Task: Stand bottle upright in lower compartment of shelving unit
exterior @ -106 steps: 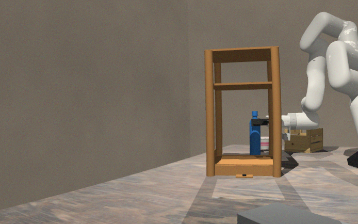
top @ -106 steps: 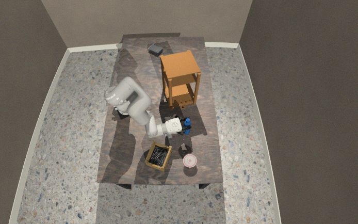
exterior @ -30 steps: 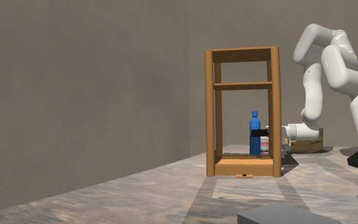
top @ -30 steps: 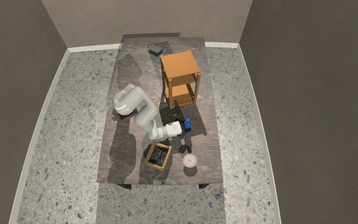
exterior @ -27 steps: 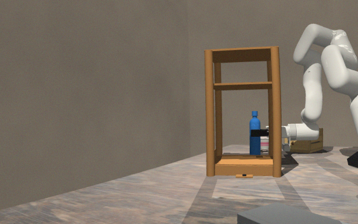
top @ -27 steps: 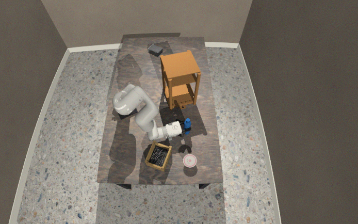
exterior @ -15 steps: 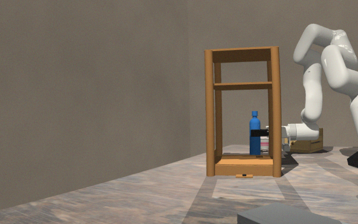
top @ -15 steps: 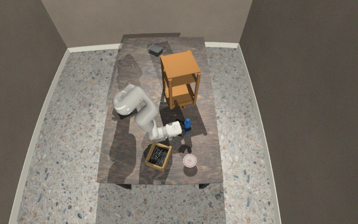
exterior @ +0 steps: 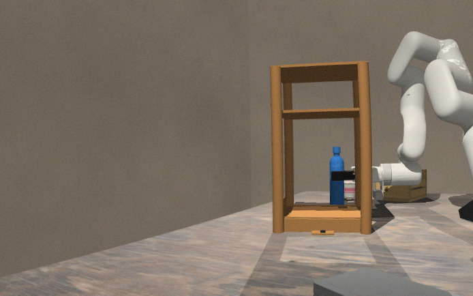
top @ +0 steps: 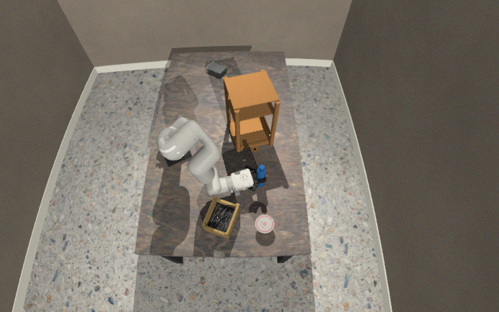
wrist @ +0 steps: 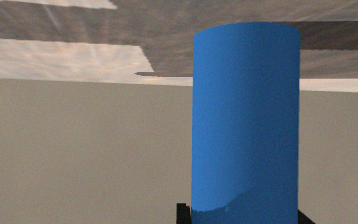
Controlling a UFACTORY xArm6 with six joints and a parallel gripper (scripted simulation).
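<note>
The blue bottle point(top: 260, 175) stands upright, cap up, on the table in front of the orange shelving unit point(top: 251, 108). My gripper point(top: 257, 180) reaches in from the side and is shut on the bottle's body at mid height. In the exterior view the bottle point(exterior: 336, 181) shows through the shelving unit point(exterior: 320, 146), behind it, with the black fingers point(exterior: 342, 175) across its body. The wrist view shows the blue body point(wrist: 245, 125) close up between the fingers. The lower compartment point(exterior: 321, 213) holds nothing.
A wooden crate of dark parts point(top: 221, 216) sits near the arm. A pink and white round container point(top: 264, 223) stands at the front right. A grey box point(top: 216, 68) lies at the table's far end. The arm's base point(top: 172, 145) is left of the shelf.
</note>
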